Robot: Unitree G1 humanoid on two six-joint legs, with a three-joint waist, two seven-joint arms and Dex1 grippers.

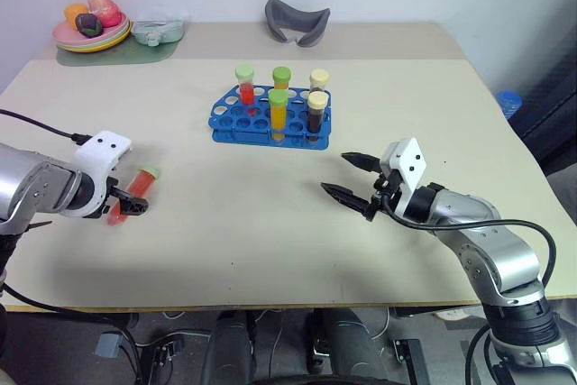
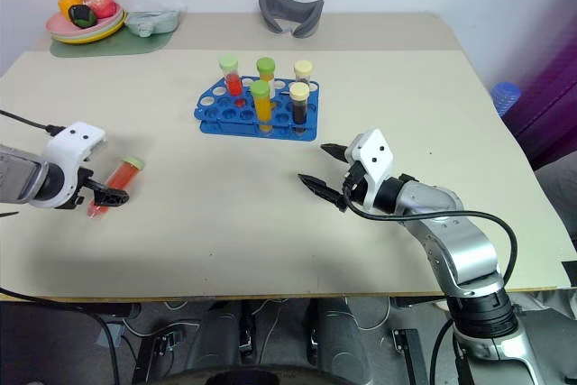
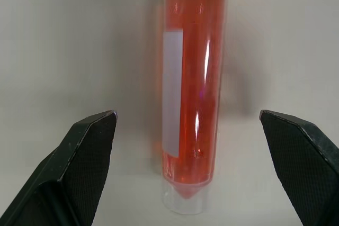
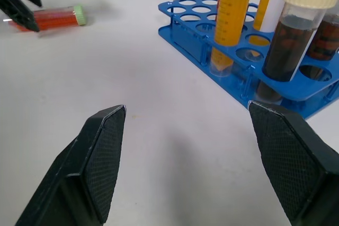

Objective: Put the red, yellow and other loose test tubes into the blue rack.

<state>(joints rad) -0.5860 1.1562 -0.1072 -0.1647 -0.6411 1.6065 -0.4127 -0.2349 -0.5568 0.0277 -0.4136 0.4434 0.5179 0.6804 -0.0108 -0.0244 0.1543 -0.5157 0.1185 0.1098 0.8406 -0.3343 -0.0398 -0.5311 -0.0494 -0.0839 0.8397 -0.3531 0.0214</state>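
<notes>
Head view: blue rack (image 1: 270, 117) at desk (image 1: 270, 241) centre-far, five capped tubes upright in it. Red tube (image 1: 135, 192) lies at left, near edge.

L wrist view: left gripper (image 3: 188, 130) over the tube, jaws apart, not touching.

R wrist view: right gripper (image 4: 185, 130) jaws apart, empty, facing rack.

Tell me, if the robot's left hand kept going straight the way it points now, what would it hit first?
Most likely the red tube lying on the table. The left gripper points down at it, fingers open on either side and not yet touching it.
</notes>
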